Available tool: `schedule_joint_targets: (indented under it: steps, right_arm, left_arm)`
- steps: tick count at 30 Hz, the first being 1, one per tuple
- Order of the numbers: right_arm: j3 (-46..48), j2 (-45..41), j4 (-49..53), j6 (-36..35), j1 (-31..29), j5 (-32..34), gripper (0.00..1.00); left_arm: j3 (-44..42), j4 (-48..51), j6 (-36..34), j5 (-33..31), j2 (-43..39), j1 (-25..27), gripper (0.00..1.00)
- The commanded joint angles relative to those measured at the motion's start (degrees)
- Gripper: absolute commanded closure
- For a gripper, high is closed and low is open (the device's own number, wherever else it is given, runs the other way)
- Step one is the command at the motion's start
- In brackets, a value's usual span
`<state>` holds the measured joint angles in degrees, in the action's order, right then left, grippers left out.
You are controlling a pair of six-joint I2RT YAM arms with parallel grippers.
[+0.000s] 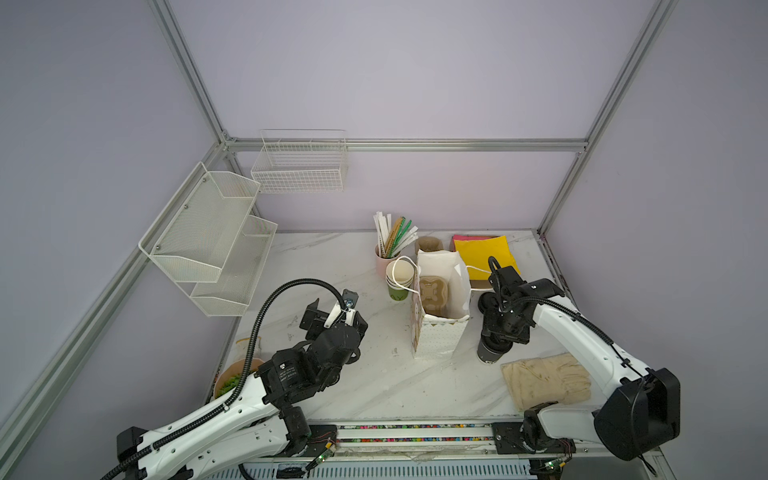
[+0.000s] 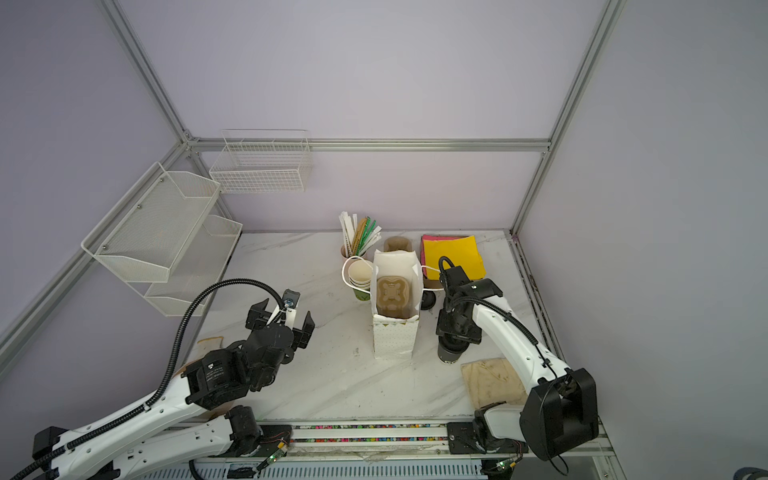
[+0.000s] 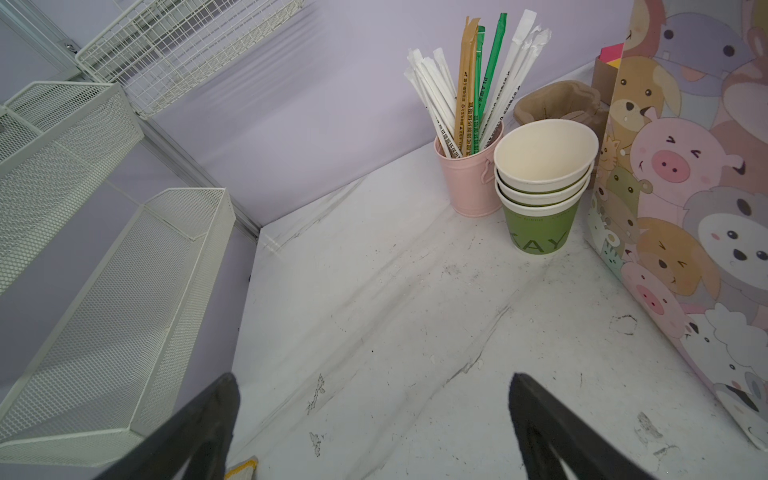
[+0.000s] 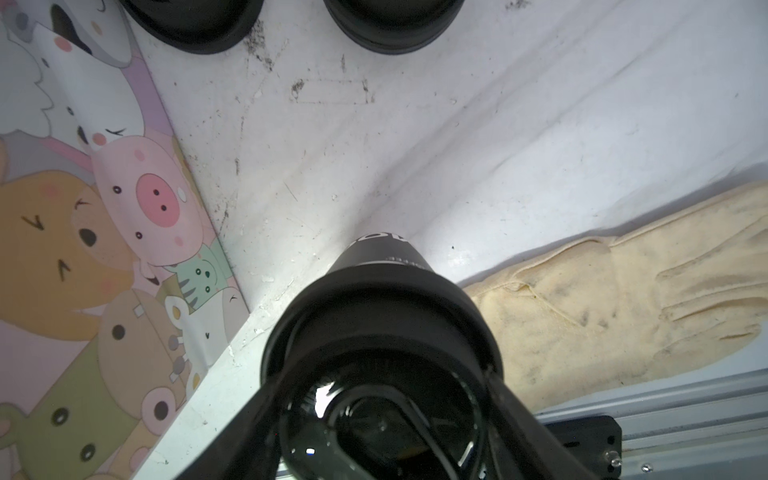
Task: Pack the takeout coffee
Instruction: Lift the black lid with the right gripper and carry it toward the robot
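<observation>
The takeout coffee [image 1: 488,355] [image 2: 448,355] [image 4: 376,253] looks like a dark cup with a black lid [image 4: 374,299]. It is upright just right of the white cartoon paper bag [image 1: 436,336] [image 2: 395,340] [image 4: 83,249]. My right gripper [image 1: 500,338] [image 2: 455,343] [image 4: 386,374] comes down from above, opening around the lid with a finger on each side. I cannot tell whether the cup's base rests on the table. A brown cup carrier [image 1: 433,295] [image 2: 392,295] lies inside the open bag. My left gripper [image 1: 336,316] [image 2: 282,318] [image 3: 372,378] hovers open and empty left of the bag.
A stack of green cups [image 1: 399,282] [image 3: 540,199] and a pink cup of straws [image 1: 384,257] [image 3: 469,178] stand behind the bag's left side. Two spare black lids [image 4: 195,25] [image 4: 395,20], a cream glove [image 1: 544,380] [image 4: 623,291], yellow napkins [image 1: 486,253] and wall racks [image 1: 208,241] surround it.
</observation>
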<state>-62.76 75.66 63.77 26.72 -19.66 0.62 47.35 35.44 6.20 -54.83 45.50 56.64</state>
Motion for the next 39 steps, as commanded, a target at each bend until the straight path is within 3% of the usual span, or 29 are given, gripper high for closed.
schedule_joint_targets:
  steps: [1,9,19,29,39]
  right_arm:
    - [1.9,0.6,2.2,0.2,-0.3,1.3,0.29]
    - [0.3,-0.1,3.3,0.5,-0.3,1.7,0.21]
    - [-4.2,-0.4,7.0,0.9,-0.3,-1.5,0.19]
    - [-4.6,-0.2,7.3,-0.4,-0.3,-0.2,0.19]
    - [-7.3,0.3,8.9,-0.1,-0.3,-2.6,0.09]
  left_arm:
    - [-1.3,-0.8,-0.5,0.1,-0.9,-0.3,0.00]
    - [-1.2,-0.6,-0.5,0.3,-0.7,-0.3,0.00]
    - [-1.3,-0.4,-0.3,0.2,-0.6,-0.3,0.00]
    - [-1.3,-0.3,-0.1,0.3,-0.8,-0.3,0.00]
    - [-1.3,-0.2,-0.1,0.5,-0.5,-0.3,0.00]
